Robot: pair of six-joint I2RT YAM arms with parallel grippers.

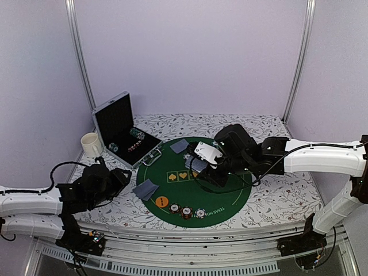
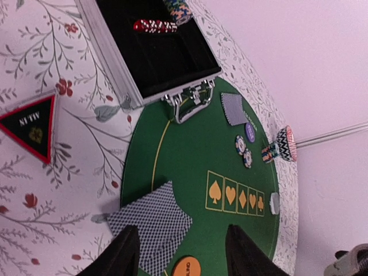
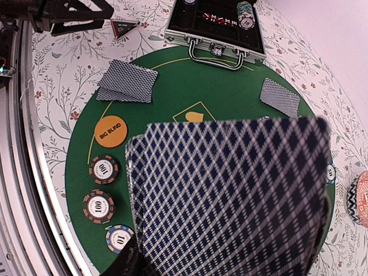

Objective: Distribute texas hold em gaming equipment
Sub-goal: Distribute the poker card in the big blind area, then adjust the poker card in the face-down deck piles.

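Note:
My right gripper (image 1: 210, 157) is shut on a stack of blue-backed playing cards (image 3: 230, 195), held over the green mat (image 1: 227, 195); one dark finger (image 3: 119, 264) shows under the stack. My left gripper (image 2: 184, 256) stands open just above a pair of face-down cards (image 2: 150, 225) lying at the mat's left rim, with nothing between its fingers. One more card pair lies on the mat. An orange "big blind" disc (image 3: 110, 131) and three striped chips (image 3: 104, 169) (image 3: 99, 206) (image 3: 119, 238) sit at the near edge. A dark triangular marker (image 2: 31, 129) rests on the cloth.
An open metal case (image 1: 123, 129) holding more chips stands at the back left, with a white mug (image 1: 91, 144) beside it. A pink patterned dish (image 2: 283, 144) sits by the mat's far rim next to a purple disc (image 2: 249, 132) and two chips (image 2: 240, 144).

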